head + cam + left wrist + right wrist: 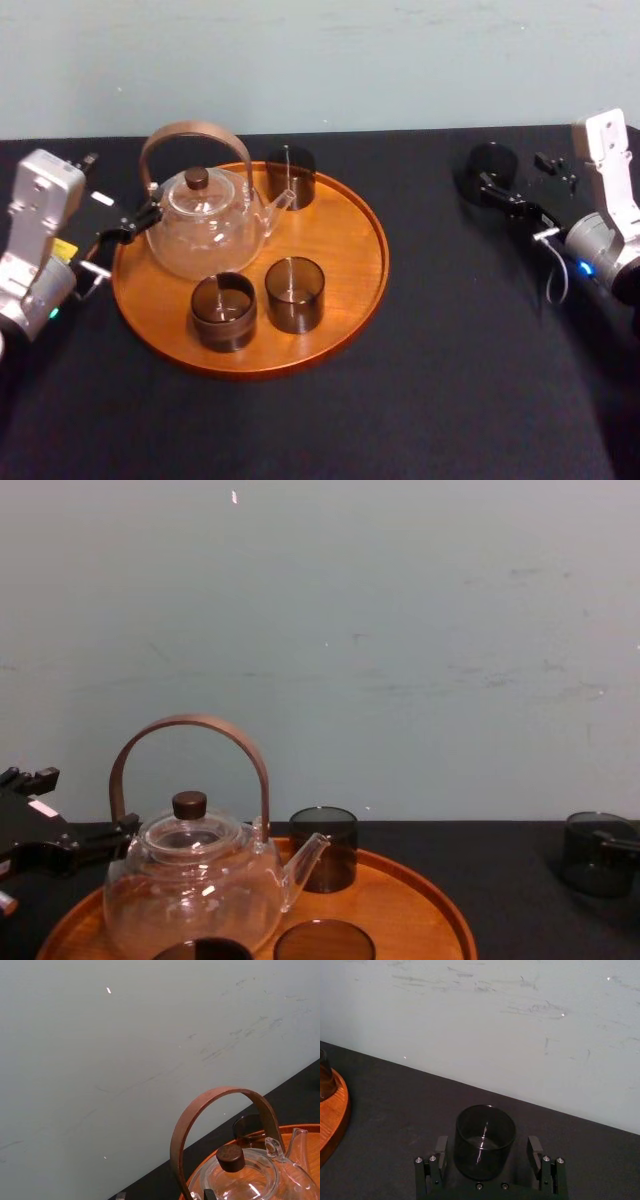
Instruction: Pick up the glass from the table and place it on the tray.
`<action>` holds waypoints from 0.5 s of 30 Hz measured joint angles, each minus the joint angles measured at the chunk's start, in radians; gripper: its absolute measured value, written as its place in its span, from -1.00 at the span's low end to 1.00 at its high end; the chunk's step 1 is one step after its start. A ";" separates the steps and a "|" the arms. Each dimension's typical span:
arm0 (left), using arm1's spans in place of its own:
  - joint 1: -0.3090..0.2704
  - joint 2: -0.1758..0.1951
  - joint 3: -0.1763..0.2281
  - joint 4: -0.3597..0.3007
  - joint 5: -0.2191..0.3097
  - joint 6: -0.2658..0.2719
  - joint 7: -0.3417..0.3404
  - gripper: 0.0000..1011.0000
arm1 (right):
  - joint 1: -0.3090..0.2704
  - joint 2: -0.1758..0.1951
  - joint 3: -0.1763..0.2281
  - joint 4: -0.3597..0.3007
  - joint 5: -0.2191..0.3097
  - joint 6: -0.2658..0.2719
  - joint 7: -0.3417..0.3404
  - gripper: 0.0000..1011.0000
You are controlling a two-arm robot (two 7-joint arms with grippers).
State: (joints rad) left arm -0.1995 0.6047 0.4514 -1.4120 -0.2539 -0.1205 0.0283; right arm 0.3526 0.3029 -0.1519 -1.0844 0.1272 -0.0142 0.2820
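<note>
Glass of dark smoky tint, short and cylindrical [488, 162], stands upright on the matte black table [450, 380] near its far right corner, well apart from the large round orange-brown wooden tray [352, 238]. I have the right gripper [488, 1147] brought in around it. In the right wrist view its jaws are spread, one finger on each side of the glass with a gap to the wall on both sides, so nothing is gripped yet. The left gripper [135, 228] sits at the tray's left edge beside the clear glass teapot with the bent brown handle [205, 230], and its jaws stand open. My step now is the grasp. I would keep the glass centred between the pads and close evenly and gently, since a smooth glass wall may slip or tip. Then I would lift straight up before travelling, aiming for the bare right side of the tray, clear of the three matching glasses [294, 294] and the spout.
</note>
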 joint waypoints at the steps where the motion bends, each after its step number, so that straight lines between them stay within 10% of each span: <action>1: 0.000 0.000 0.000 0.000 0.000 0.000 0.000 1.00 | 0.007 -0.002 0.000 0.010 -0.001 0.000 0.000 0.98; 15: 0.000 0.000 0.000 0.000 0.000 0.000 0.000 1.00 | 0.083 -0.027 -0.008 0.119 -0.012 -0.013 0.011 0.98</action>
State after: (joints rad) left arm -0.1995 0.6047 0.4513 -1.4120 -0.2539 -0.1205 0.0283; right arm 0.4360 0.2754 -0.1602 -0.9652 0.1150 -0.0271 0.2929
